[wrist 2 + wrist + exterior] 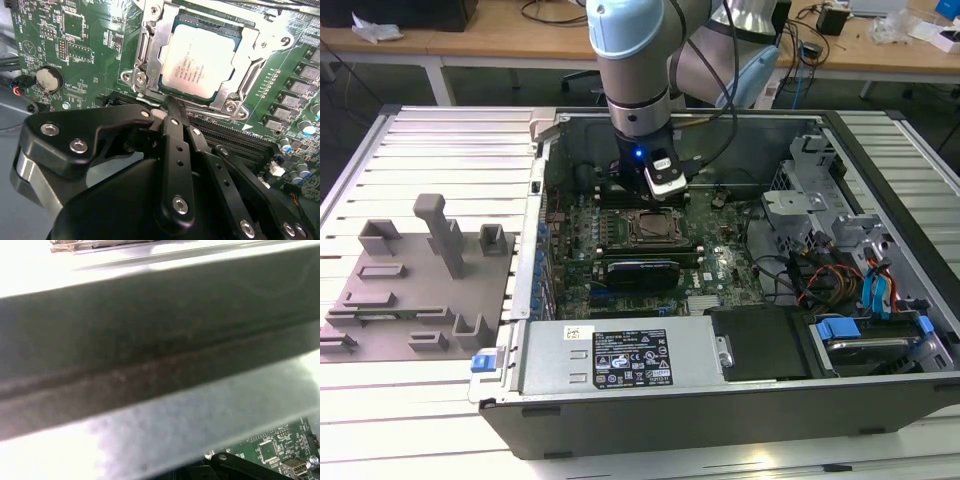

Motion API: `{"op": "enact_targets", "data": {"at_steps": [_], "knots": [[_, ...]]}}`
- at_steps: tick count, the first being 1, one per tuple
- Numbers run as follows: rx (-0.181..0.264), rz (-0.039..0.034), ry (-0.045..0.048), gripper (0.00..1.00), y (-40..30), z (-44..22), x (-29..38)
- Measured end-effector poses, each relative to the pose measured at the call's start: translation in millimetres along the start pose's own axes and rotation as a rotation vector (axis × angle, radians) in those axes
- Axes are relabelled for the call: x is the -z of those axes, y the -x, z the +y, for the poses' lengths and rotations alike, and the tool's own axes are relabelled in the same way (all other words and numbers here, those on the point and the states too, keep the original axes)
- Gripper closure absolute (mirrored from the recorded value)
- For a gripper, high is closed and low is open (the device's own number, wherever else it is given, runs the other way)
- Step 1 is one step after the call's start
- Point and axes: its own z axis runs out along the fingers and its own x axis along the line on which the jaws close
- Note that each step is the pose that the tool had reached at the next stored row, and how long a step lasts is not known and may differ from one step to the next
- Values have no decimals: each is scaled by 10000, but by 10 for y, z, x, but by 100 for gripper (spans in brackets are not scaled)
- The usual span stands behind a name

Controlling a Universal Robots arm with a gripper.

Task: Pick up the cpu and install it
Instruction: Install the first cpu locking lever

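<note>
Noting the jaws drawn together to a narrow tip, with nothing held between them. Placing the gripper point(169, 102) low over the motherboard point(85, 40) in the second wrist view, its tip hanging just beside the near edge of the socket frame point(150, 55). Not confirming contact with that frame.

Finding the cpu point(197, 62) lying flat inside the socket, pale metal top facing up, the frame surrounding it on all sides. Recording it as apart from the gripper's tip.

Observing a round coin cell point(48, 78) on the board well to one side of the socket, and a row of long dark slots point(240, 135) running just beside the socket frame, under the gripper's linkage.

Seeing, in the exterior view, the gripper point(655, 198) reaching down from the arm point(635, 60) into the open computer case point(650, 400), directly at the far edge of the socket, with the cpu point(653, 228) showing as a small pale square in it. Noting a long black card point(640, 270) lying across the board just on the near side of the socket.

Locating a grey tray point(410, 290) on the slatted table point(440, 140), toward the exterior view's left, well apart from the case.

Registering, in the first wrist view, a blurred dark case wall point(150, 365) and a corner of green board point(270, 450).
</note>
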Motion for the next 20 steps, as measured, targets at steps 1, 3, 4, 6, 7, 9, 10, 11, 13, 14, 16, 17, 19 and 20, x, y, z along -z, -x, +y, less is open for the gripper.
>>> {"op": "enact_targets", "data": {"at_steps": [1, 3, 4, 6, 7, 9, 10, 11, 13, 14, 16, 17, 19, 20], "knots": [[-1, -1, 0, 89, 0, 0, 0], [-1, -2, -1, 89, 0, 0, -1], [-1, -1, -4, 89, 1, 2, 4], [-1, -2, 0, 89, 6, 5, 31], [-1, -2, 0, 89, 13, 11, 69], [-2, -6, -1, 89, 19, 18, 106], [-6, -17, 4, 89, 16, 23, 107], [-9, -28, 6, 89, 12, 27, 107], [-17, -56, 9, 89, -4, 34, 110], [-25, -72, 12, 89, -14, 37, 111], [-40, -98, 15, 89, -36, 41, 115], [-62, -124, 18, 89, -53, 44, 117], [-114, -163, 19, 89, -65, 49, 118], [-149, -188, 19, 89, -70, 51, 118]]}}
